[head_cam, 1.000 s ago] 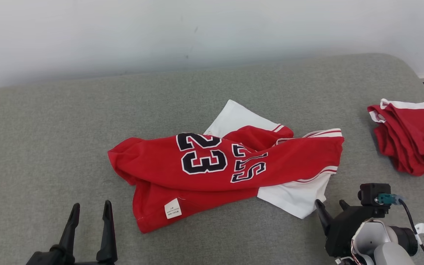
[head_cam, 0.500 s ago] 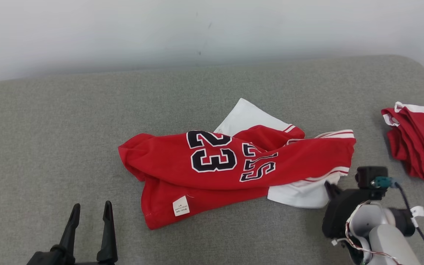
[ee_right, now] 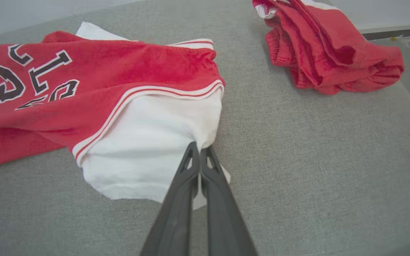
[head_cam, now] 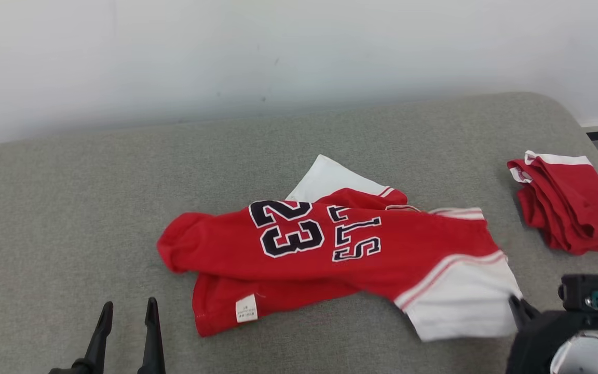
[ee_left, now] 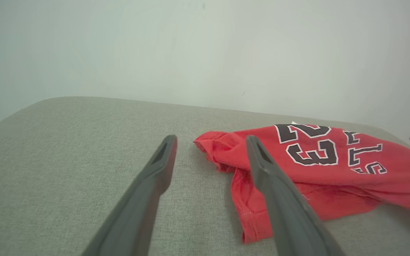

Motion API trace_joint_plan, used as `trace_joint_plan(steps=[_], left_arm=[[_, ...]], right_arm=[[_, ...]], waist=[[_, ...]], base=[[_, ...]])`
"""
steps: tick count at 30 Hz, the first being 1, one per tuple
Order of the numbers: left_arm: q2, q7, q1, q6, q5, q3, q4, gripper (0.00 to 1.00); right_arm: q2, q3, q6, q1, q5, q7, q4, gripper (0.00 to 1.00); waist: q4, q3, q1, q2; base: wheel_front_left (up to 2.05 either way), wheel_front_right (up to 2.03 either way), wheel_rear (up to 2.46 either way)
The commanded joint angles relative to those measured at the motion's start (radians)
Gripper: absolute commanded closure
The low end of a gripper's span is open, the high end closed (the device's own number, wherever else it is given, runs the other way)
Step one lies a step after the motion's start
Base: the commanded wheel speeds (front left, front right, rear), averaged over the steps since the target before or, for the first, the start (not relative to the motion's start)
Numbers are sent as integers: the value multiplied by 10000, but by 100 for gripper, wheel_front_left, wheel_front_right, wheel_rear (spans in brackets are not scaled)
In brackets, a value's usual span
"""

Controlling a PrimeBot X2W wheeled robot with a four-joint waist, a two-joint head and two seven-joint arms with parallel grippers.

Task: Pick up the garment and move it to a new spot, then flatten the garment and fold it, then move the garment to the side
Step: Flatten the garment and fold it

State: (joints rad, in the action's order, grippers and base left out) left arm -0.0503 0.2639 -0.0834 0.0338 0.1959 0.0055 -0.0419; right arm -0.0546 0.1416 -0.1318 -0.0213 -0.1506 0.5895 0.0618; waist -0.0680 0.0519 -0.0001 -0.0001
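Note:
A red and white garment [head_cam: 330, 249] with dark "23" lettering lies crumpled in the middle of the grey cushion; it also appears in the left wrist view [ee_left: 315, 167]. My right gripper [ee_right: 199, 149] is shut on the white edge of the garment [ee_right: 148, 142], and its fingers pinch the cloth at its right end. In the head view the right gripper [head_cam: 519, 306] sits at the lower right against the white panel. My left gripper [head_cam: 127, 311] stands open at the lower left, a short way from the red hem, with nothing between its fingers [ee_left: 166, 156].
A second red and white garment [head_cam: 569, 208] lies bunched at the cushion's right edge, also seen in the right wrist view [ee_right: 326, 53]. A pale wall runs behind the cushion [head_cam: 70, 197]. Bare grey surface spreads to the left and front.
My right gripper closed on the garment's white edge and has drawn it to the right and toward me, stretching the cloth out. The head camera shifted. The left gripper stayed put.

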Motion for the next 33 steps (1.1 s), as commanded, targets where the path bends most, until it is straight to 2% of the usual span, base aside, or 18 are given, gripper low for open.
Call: trace_joint_plan(steps=[1, 4, 5, 8, 11, 16, 23, 33], left_arm=[[-2, 2, -19, -35, 117, -5, 56, 0], [-2, 2, 95, -15, 95, -53, 66, 0], [-1, 2, 150, -2, 89, -80, 62, 0], [-1, 2, 232, 41, 80, -154, 0, 0], [-2, 2, 214, 46, 74, -145, -8, 0], [-1, 2, -34, 32, 84, -27, -26, 0], [-2, 2, -213, 4, 68, 68, -37, 0], [0, 2, -496, -28, 45, 91, 9, 0]], right_arm=[[22, 120, 26, 222, 142, 211, 162, 100], [24, 594, 26, 412, 564, 371, 8, 100], [27, 760, 26, 387, 826, 271, -151, 0], [40, 1011, 26, 181, 1259, -249, -668, 0], [45, 1047, 26, 66, 1100, -929, -1030, 0], [44, 851, 26, -91, 1279, -2481, -1094, 0], [44, 41, 26, 106, 1658, -4866, -1278, 0], [42, -887, 26, 528, 1661, -7109, -1662, 0]], waist=[[-56, 7, 1, 1], [-53, 80, 1, 1], [-28, 107, 1, 1], [86, 126, 1, 1], [167, 85, 1, 1], [204, -96, 1, 1], [156, -358, 1, 1], [93, -595, 1, 1]], base=[[0, 0, 0], [0, 0, 0], [0, 0, 0], [0, 0, 0], [0, 0, 0], [0, 0, 0], [0, 0, 0], [0, 0, 0]])
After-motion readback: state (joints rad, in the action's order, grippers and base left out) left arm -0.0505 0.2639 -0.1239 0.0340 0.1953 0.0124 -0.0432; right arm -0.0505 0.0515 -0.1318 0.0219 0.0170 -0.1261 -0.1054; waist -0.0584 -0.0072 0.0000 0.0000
